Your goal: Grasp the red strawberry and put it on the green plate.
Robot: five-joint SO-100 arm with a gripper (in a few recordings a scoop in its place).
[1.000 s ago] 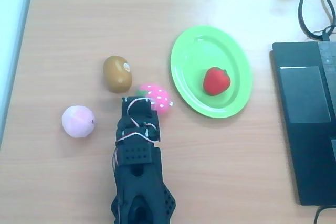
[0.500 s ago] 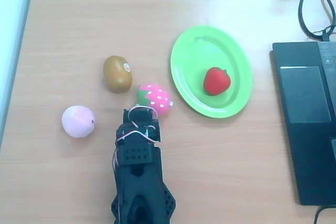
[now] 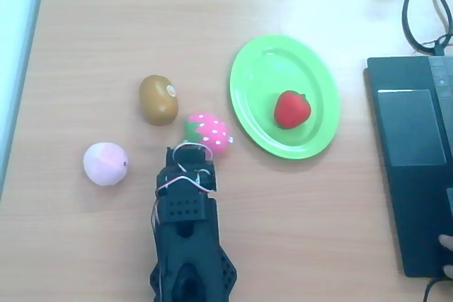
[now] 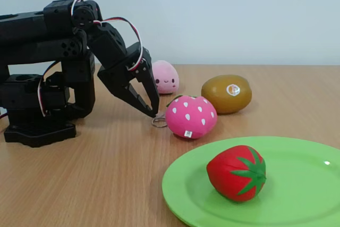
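Note:
The red strawberry [image 3: 291, 109] [image 4: 237, 173] lies on the green plate [image 3: 258, 83] [image 4: 308, 184], toward the plate's right side in the overhead view. My black gripper [image 4: 151, 112] [image 3: 186, 155] is well apart from it, held just above the table beside the pink white-dotted strawberry [image 3: 208, 131] [image 4: 190, 116]. In the fixed view the jaws stand together with nothing between them, tips pointing down.
A brown kiwi [image 3: 157, 99] [image 4: 227, 93] and a pale pink peach [image 3: 105, 163] [image 4: 165, 77] lie left of the plate in the overhead view. A dark laptop [image 3: 414, 160] with cables [image 3: 425, 5] occupies the right edge. A fingertip [image 3: 446, 243] shows at the lower right.
The gripper drew back from the pink dotted strawberry over the last second, then held still. A fingertip has appeared at the lower right edge.

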